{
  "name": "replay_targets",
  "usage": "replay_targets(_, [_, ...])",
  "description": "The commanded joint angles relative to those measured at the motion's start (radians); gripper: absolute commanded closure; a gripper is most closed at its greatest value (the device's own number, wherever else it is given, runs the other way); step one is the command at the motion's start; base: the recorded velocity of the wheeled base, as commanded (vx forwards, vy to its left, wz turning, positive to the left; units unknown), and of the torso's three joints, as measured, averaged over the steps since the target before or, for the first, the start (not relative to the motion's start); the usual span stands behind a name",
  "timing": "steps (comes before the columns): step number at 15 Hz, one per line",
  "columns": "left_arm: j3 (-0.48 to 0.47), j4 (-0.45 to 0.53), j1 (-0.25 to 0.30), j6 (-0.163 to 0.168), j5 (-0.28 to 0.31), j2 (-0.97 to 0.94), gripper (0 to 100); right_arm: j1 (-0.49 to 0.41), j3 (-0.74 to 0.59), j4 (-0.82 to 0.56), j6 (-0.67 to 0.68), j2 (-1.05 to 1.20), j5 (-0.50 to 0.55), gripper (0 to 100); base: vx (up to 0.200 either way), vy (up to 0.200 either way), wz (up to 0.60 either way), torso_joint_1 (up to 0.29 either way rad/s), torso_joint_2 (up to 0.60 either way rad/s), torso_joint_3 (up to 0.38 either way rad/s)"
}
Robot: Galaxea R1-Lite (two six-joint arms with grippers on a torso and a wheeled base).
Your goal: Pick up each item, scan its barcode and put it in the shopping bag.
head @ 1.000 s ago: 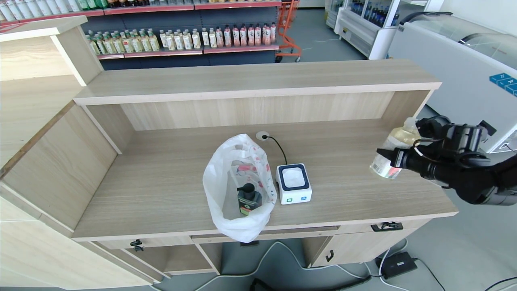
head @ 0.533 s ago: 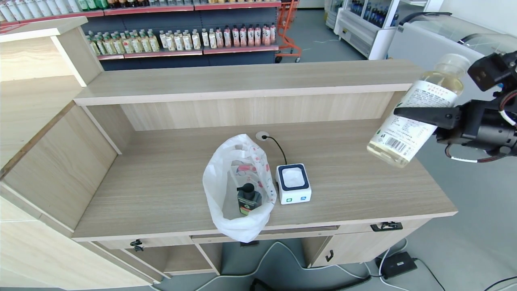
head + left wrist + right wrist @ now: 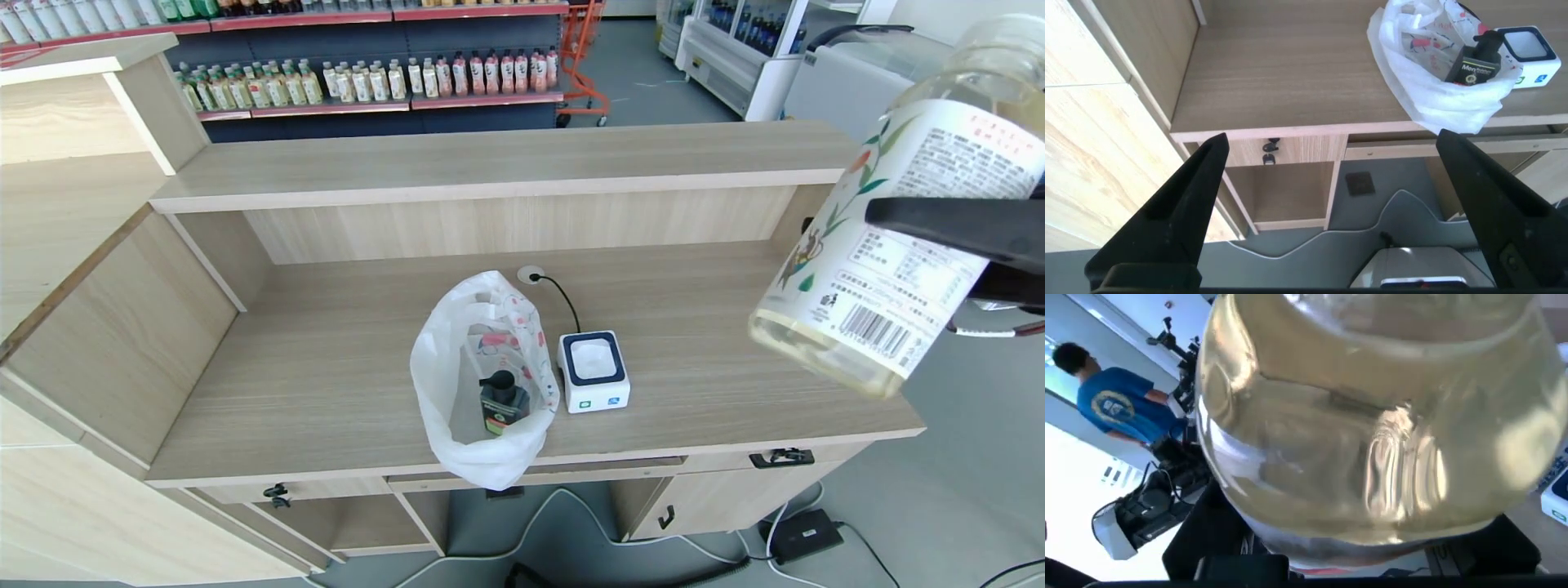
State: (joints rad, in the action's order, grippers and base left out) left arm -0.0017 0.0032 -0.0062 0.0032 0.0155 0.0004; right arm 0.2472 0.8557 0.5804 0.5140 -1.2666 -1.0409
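One clear plastic bottle of pale yellow drink [image 3: 865,302], clamped in the right gripper [image 3: 894,219] at the frame's right edge, tilts base-first toward the white square scanner [image 3: 593,370] at centre, well apart.

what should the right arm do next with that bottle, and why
Probably carry the bottle leftward and down until its barcode faces the scanner. The right end effector holds the bottle tilted and high, toward the right end of the counter, well away from the scanner, which sits beside the shopping bag. Scanning seems due before bagging.
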Motion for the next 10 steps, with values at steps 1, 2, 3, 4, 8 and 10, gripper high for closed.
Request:
replay_targets(1, [0.0,0.0,0.0,0.0,0.0,0.0,0,0.064,0.003,0.004,0.084,0.079,-0.002,100,0.0,0.0,0.0,0.0,0.0,0.0])
replay_targets(2, [0.0,0.0,0.0,0.0,0.0,0.0,0,0.083,0.005,0.007,0.123,0.096,-0.002,100,0.0,0.0,0.0,0.0,0.0,0.0])
replay_targets(3, [0.0,0.0,0.0,0.0,0.0,0.0,0,0.124,0.003,0.006,0.184,0.131,-0.015,100,0.0,0.0,0.0,0.0,0.0,0.0])
replay_targets(4, [0.0,0.0,0.0,0.0,0.0,0.0,0,0.138,-0.004,0.006,0.215,0.145,-0.034,100,0.0,0.0,0.0,0.0,0.0,0.0])
replay_targets(8, [0.0,0.0,0.0,0.0,0.0,0.0,0,0.162,-0.04,0.001,0.219,0.17,-0.096,100,0.0,0.0,0.0,0.0,0.0,0.0])
replay_targets(10, [0.0,0.0,0.0,0.0,0.0,0.0,0,0.162,-0.046,0.001,0.215,0.164,-0.1,100,0.0,0.0,0.0,0.0,0.0,0.0])
